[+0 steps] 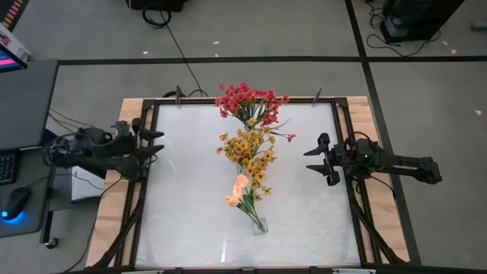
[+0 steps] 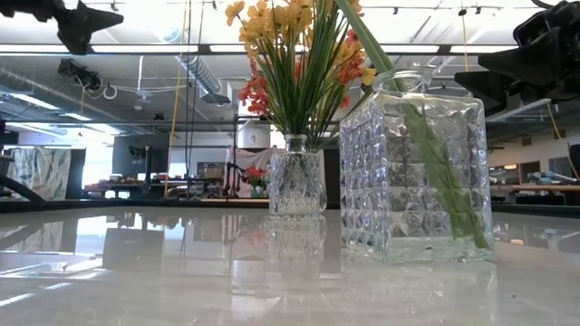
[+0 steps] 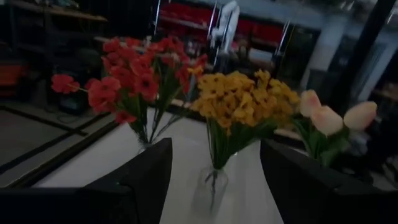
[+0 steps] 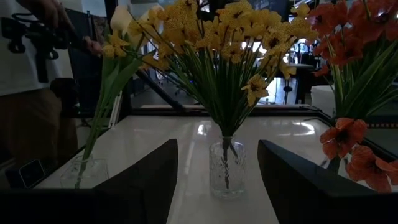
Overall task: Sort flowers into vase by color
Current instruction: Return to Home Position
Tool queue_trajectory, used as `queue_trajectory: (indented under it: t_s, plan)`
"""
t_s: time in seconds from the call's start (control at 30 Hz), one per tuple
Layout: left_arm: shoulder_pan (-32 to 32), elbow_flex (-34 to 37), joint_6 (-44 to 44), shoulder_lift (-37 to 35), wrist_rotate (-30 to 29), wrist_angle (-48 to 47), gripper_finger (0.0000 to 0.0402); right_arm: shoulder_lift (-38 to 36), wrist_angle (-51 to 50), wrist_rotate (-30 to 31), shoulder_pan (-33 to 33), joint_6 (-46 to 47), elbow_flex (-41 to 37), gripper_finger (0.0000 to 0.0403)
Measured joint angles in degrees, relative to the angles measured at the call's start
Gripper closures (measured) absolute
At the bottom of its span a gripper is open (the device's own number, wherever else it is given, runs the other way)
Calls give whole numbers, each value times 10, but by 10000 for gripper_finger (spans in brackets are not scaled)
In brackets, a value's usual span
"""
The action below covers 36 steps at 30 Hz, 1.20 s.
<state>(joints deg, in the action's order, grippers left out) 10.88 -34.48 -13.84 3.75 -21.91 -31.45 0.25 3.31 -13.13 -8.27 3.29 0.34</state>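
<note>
Left pincer (image 1: 154,142) and right pincer (image 1: 314,160) are hanging wide and empty at opposite bench (image 1: 183,221) sides, while red flowers (image 1: 247,103), yellow flowers (image 1: 249,148) and peach tulips (image 1: 240,190) are standing in glass vases (image 2: 415,163), far-to-near between them, nearer the right arm.

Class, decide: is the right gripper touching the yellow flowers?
Apart. The high view shows bare table between the right gripper, near the table's right edge, and the yellow flowers at the centre.
</note>
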Motion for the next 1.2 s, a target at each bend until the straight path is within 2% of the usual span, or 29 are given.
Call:
queue_trajectory:
  t_s: [0.2, 0.4, 0.5, 0.87, 1.2]
  plan:
    - [-18, 108, 0, -36, 0, 124, 152, 0, 0, 0, 0, 0, 0, 173]
    - [-33, 208, 0, -35, 0, 246, 152, 0, 0, 0, 0, 0, 0, 173]
    - [-46, 248, 0, -35, 0, 276, 152, 0, 0, 0, 0, 0, 0, 173]
    - [-85, 313, 0, -35, 0, 320, 152, 0, 0, 0, 0, 0, 0, 173]
    - [-92, 340, 0, -35, 1, 351, 152, 0, 0, 0, 0, 0, 0, 173]
